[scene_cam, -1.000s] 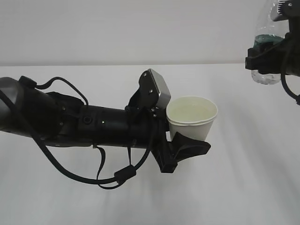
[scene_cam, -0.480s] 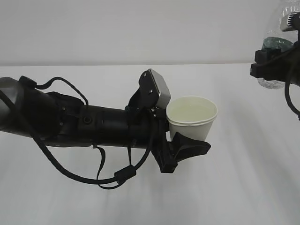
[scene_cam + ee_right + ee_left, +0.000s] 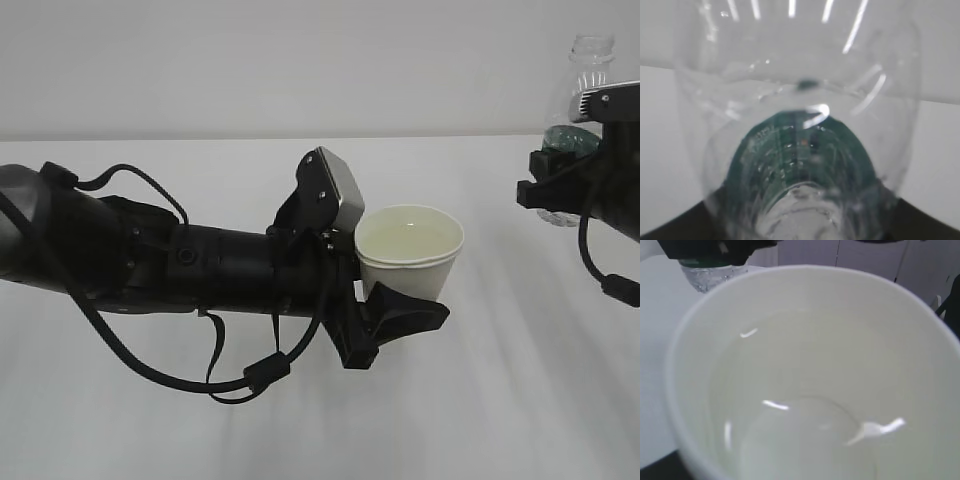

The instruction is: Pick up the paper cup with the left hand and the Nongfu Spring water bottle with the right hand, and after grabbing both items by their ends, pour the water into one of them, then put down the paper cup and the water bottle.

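The white paper cup [image 3: 411,250] is held upright above the table, with my left gripper [image 3: 404,280] shut on its lower part. Clear water [image 3: 410,238] lies inside it. In the left wrist view the paper cup [image 3: 810,315] fills the frame, with water [image 3: 805,430] in its bottom. At the far right my right gripper [image 3: 566,186] is shut on the Nongfu Spring water bottle [image 3: 581,95], which stands nearly upright, open neck on top, green label at the jaws. The bottle [image 3: 800,125] fills the right wrist view, with the dark jaws showing at the bottom left and right.
The white table [image 3: 300,430] lies below both arms, and a pale wall [image 3: 250,60] stands behind it. Loose black cables [image 3: 230,385] hang under the left arm. The bottle's lower end [image 3: 715,272] shows past the cup's far rim.
The right gripper has lowered the nearly upright bottle, so its open neck now shows at the top right. The left arm and cup have stayed still.
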Robot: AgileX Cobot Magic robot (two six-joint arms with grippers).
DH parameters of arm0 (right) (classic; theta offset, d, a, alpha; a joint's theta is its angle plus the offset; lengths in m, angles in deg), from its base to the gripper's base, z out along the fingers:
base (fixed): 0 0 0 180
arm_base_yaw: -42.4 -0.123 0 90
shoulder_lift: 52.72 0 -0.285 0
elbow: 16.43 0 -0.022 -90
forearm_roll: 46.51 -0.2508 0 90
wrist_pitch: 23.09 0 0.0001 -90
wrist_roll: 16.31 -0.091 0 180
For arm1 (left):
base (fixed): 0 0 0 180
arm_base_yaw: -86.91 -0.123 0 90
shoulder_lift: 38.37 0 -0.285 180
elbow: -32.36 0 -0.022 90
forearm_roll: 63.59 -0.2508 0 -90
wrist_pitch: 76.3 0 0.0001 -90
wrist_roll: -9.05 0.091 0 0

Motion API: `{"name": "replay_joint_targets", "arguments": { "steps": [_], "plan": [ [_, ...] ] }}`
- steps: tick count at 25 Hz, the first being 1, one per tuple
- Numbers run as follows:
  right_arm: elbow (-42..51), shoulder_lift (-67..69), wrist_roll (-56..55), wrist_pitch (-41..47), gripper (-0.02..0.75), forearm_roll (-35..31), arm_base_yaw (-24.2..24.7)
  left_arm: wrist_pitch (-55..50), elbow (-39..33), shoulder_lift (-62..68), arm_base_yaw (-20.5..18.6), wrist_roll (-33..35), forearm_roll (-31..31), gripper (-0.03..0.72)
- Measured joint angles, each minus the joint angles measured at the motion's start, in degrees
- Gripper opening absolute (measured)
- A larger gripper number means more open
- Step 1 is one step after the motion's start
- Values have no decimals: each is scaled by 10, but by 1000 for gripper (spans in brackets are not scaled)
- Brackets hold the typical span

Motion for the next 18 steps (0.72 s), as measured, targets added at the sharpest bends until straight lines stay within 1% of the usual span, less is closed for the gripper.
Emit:
{"name": "replay_joint_targets", "arguments": {
  "steps": [14, 18],
  "plan": [
    [0, 139, -39, -188, 359, 0, 0, -16, 0, 0, 0, 0, 0, 452],
    [0, 167, -45, -221, 359, 0, 0, -16, 0, 0, 0, 0, 1, 452]
  ]
}}
